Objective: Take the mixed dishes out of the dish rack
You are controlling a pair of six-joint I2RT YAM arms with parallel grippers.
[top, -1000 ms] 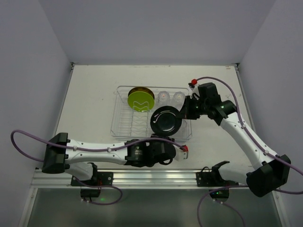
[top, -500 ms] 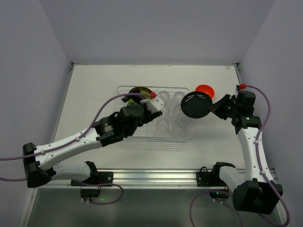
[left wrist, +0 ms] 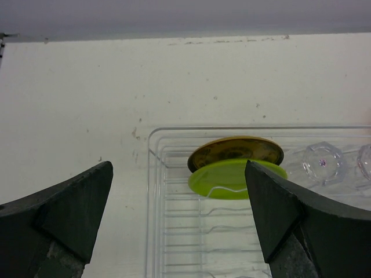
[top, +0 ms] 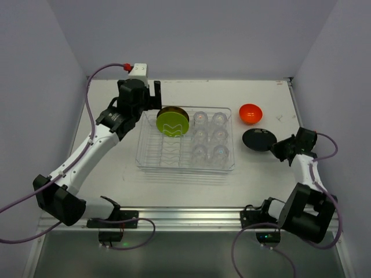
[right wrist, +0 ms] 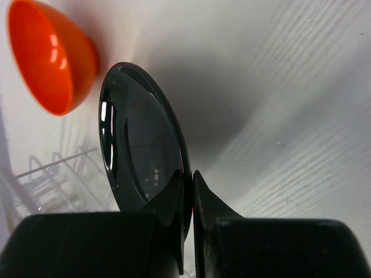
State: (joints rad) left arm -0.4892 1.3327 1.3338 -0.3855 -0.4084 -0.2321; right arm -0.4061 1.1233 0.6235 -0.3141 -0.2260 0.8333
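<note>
The clear dish rack [top: 152,155] holds a lime-green plate [top: 172,124] standing on edge, with an olive plate [top: 170,109] right behind it. Several clear glass cups [top: 200,136] fill its right half. My left gripper [top: 141,92] hovers open and empty beyond the rack's far left corner. In the left wrist view both plates, lime-green [left wrist: 235,179] and olive [left wrist: 235,152], lie ahead of that gripper [left wrist: 178,168]. My right gripper [top: 279,147] is shut on the rim of the black plate [top: 259,139], low over the table right of the rack. An orange bowl [top: 250,113] sits just beyond.
The right wrist view shows the black plate [right wrist: 139,139] pinched in my right gripper [right wrist: 189,179], the orange bowl [right wrist: 49,58] and the rack's ribs [right wrist: 52,174] behind. Side walls border the table. The right arm's cable loops near the table's right edge.
The right arm carried the black plate out of the rack and lowered it to the table beside the orange bowl. The left arm swung to the rack's far left corner and opened.
</note>
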